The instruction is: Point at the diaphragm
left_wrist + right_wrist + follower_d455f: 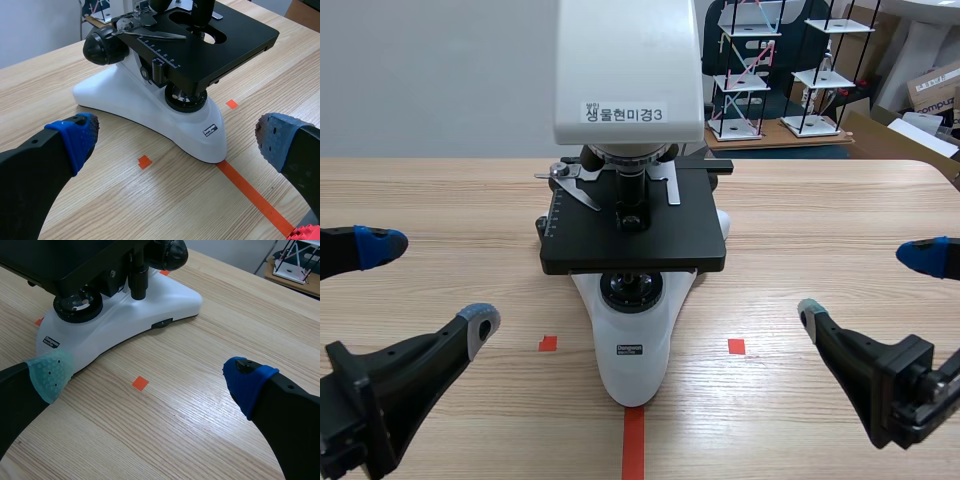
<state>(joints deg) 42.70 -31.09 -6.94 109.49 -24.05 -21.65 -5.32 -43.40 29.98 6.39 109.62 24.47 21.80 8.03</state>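
Diaphragm (632,290) — read as the black ringed disc tucked under microscope (630,70) stage (700,240), seated over white base (635,345), at middle of table (840,200), closer to near edge than far. Hard to split from lamp housing at this angle, so judged, not certain. Axis vertical; exposed from near edge and both sides, through gap between stage overhang and base.

Left gripper (430,283): by left edge of table, low, fingers spread wide, nothing held. Right gripper (865,285): mirrored by right edge, likewise spread and empty. Both pointed inward, tips short of stage front, well apart from microscope.

Key relation: target ahead and inward of both, about equally far, so no clear winner on reach. From left wrist view, disc ahead between fingers, open line under stage. From right wrist view, ahead on grey-green pad (50,372) side, partly shadowed by stage. Slight edge to left on sightline.

Probably needs: swing inward toward centre tape line (633,440), stay low under stage lip, stop short with one tip aimed at ring. Risk — clipping stage corner or nose of base.
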